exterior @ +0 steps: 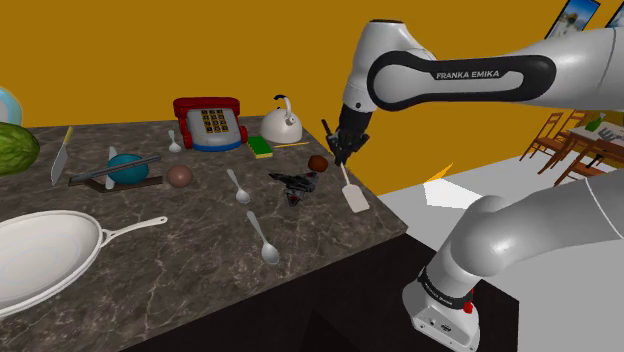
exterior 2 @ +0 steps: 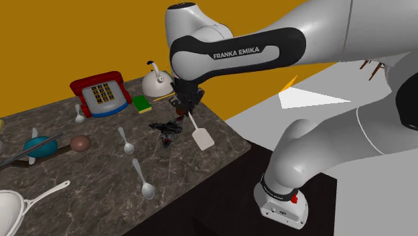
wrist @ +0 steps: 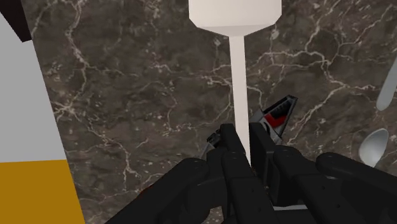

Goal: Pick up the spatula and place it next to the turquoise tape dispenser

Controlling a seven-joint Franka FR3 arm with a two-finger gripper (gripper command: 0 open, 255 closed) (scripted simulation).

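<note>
The black tool (exterior: 343,150) hangs over the far right part of the dark marble counter (exterior: 180,270). Its two fingers (wrist: 230,149) are pinching the thin handle of the white spatula (exterior: 355,195); in the wrist view the handle runs straight out from between them, pressed from both sides. In the shoulder view the spatula slopes down from the tool toward five o'clock. Its flat blade is low over the counter near the edge, but I cannot tell if the blade touches the surface. The turquoise tape dispenser (exterior: 127,167) stands well apart from the spatula, at about nine o'clock from the tool in the shoulder view. It sits on a dark base, with a brown round thing (exterior: 179,176) just beside it at three o'clock. Between the dispenser and the spatula lie a spoon (exterior: 238,186) and a small black and red object (exterior: 295,186). A second brown ball (exterior: 318,163) sits near the tool at about eight o'clock. At the back of the counter, toward ten o'clock from the tool, there are a red and blue toy telephone (exterior: 207,122), a white kettle (exterior: 282,124) and a green and yellow sponge (exterior: 261,147). A white frying pan (exterior: 40,255) lies at the near left corner, and another spoon (exterior: 264,240) lies at five o'clock from the first one.
</note>
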